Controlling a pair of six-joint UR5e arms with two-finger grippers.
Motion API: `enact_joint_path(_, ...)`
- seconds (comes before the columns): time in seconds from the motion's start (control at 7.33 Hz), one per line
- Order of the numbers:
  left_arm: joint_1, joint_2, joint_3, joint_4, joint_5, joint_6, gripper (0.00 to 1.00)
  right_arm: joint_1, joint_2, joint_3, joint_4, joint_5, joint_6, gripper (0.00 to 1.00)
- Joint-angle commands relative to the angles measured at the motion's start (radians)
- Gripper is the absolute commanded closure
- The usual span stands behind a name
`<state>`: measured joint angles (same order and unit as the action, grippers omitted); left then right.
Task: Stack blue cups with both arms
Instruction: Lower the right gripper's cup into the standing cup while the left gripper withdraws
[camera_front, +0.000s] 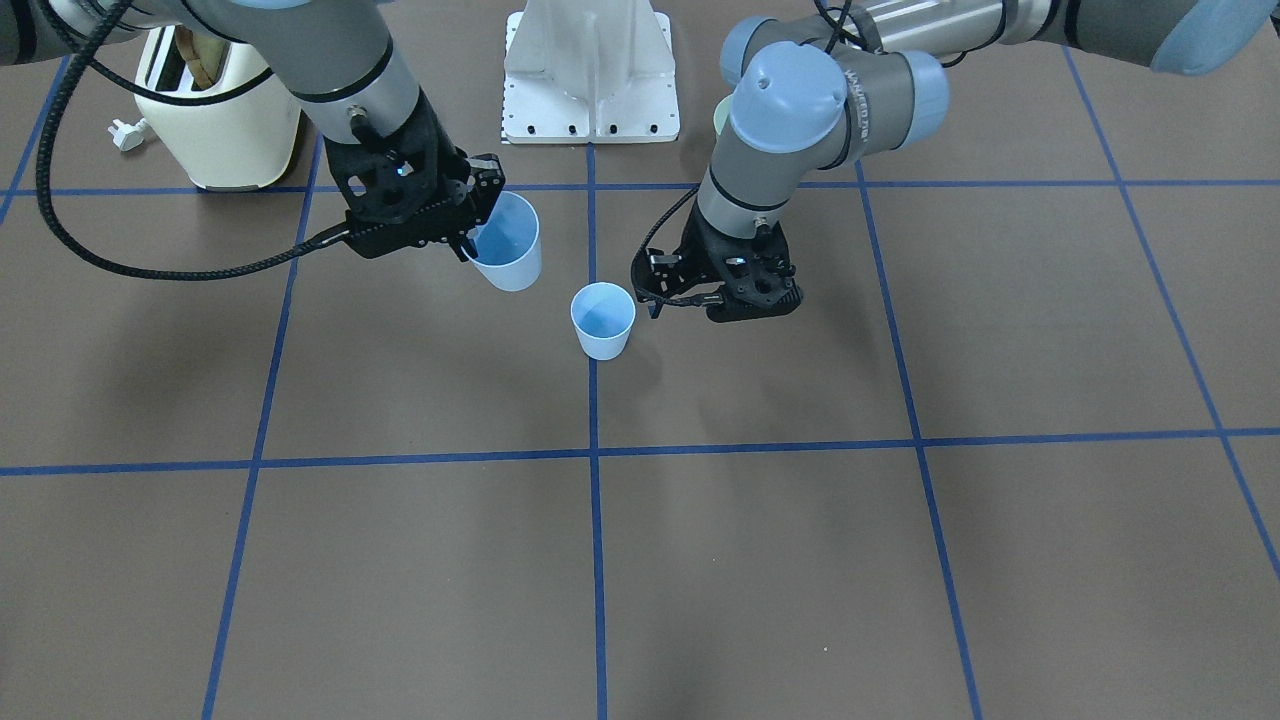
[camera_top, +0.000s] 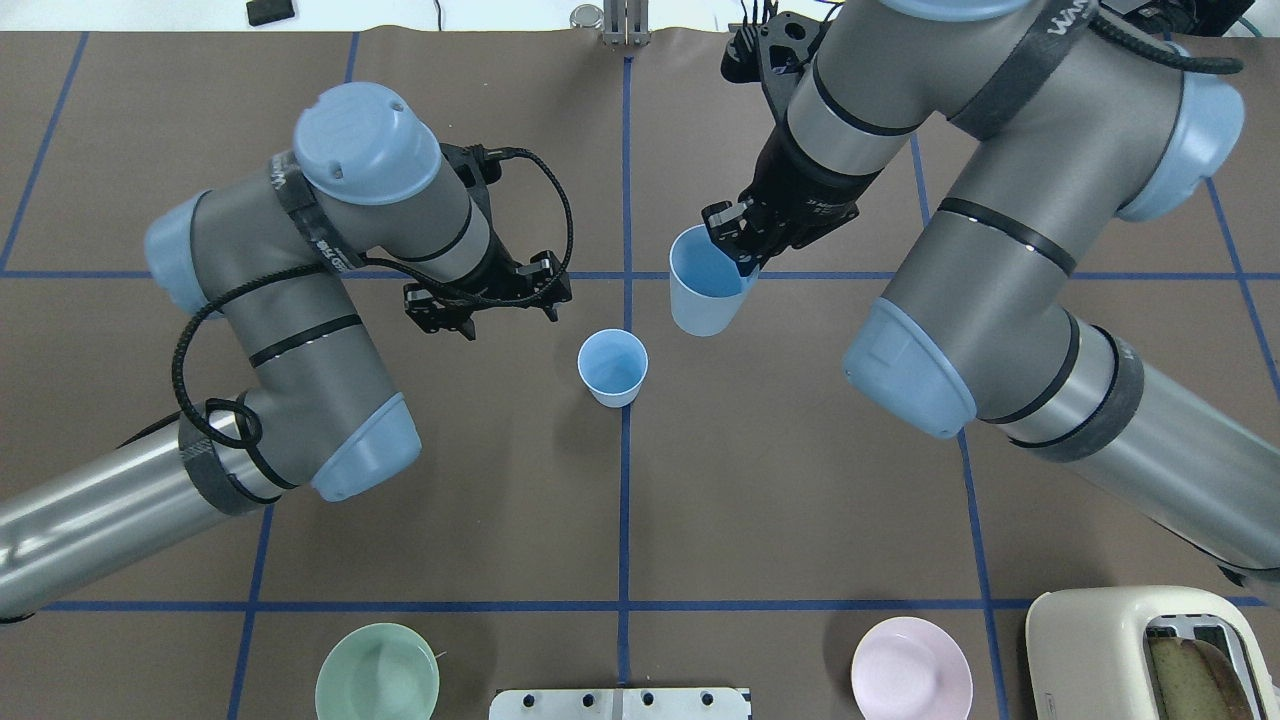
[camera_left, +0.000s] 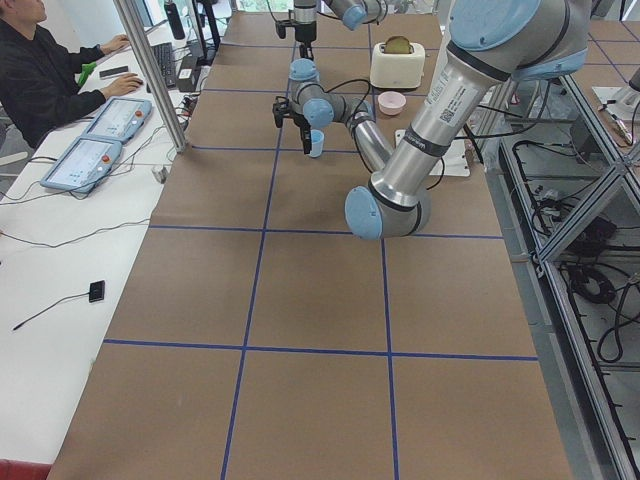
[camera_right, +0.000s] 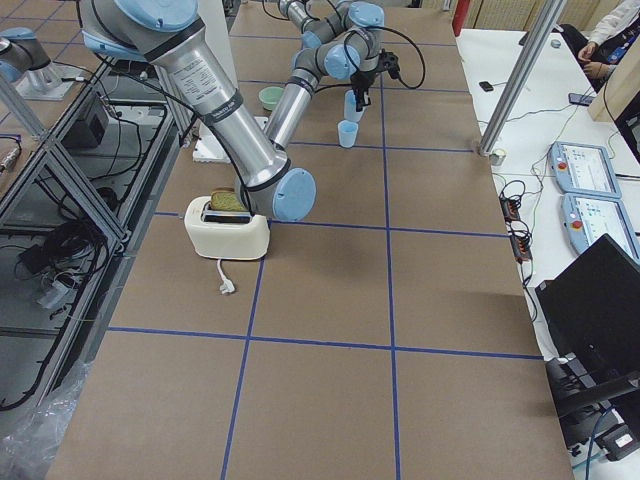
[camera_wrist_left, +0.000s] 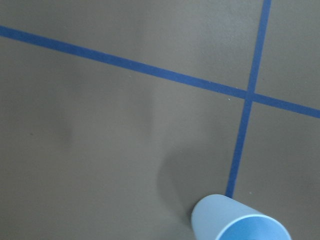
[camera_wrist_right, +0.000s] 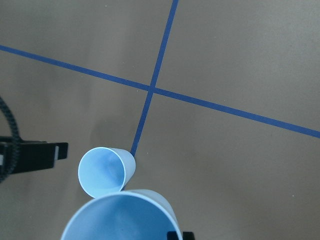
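Note:
One blue cup (camera_front: 603, 320) stands upright on the table's centre line; it also shows in the overhead view (camera_top: 612, 367). My right gripper (camera_front: 480, 215) is shut on the rim of the second blue cup (camera_front: 508, 243), held lifted and tilted, beside and above the standing cup. The held cup shows in the overhead view (camera_top: 703, 283) under the right gripper (camera_top: 735, 245). The right wrist view shows the held cup (camera_wrist_right: 120, 217) low in frame, with the standing cup (camera_wrist_right: 104, 171) just beyond it. My left gripper (camera_front: 648, 288) is open and empty, close beside the standing cup, apart from it (camera_top: 490, 312).
A cream toaster (camera_front: 215, 110) with a slice of bread stands near the robot's right side. A mint-green bowl (camera_top: 378, 672) and a pink bowl (camera_top: 911, 682) flank the white base (camera_top: 620, 703). Blue tape lines grid the brown table.

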<state>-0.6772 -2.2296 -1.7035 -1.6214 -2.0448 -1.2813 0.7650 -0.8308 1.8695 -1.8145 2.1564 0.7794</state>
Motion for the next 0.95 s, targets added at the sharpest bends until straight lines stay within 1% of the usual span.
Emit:
enact_joint_path(0.0, -0.069, 0.089, -0.065, 0.028, -0.055, 0.168, 0.06, -0.052, 0.042, -0.038, 0.004, -0.061, 0.015, 1.0)
enact_joint_path(0.14, -0.128, 0.126, -0.068, 0.026, -0.124, 0.254, 0.06, -0.067, 0.045, -0.05, 0.017, -0.084, 0.014, 1.0)
enact_joint_path(0.27, -0.151, 0.161, -0.079, 0.023, -0.135, 0.296, 0.06, -0.103, 0.047, -0.096, 0.097, -0.14, 0.03, 1.0)
enact_joint_path(0.41, -0.159, 0.169, -0.079, 0.023, -0.133, 0.31, 0.06, -0.128, 0.05, -0.134, 0.165, -0.16, 0.082, 1.0)
enact_joint_path(0.82, -0.163, 0.174, -0.079, 0.021, -0.133, 0.31, 0.06, -0.165, 0.044, -0.138, 0.169, -0.19, 0.084, 1.0)
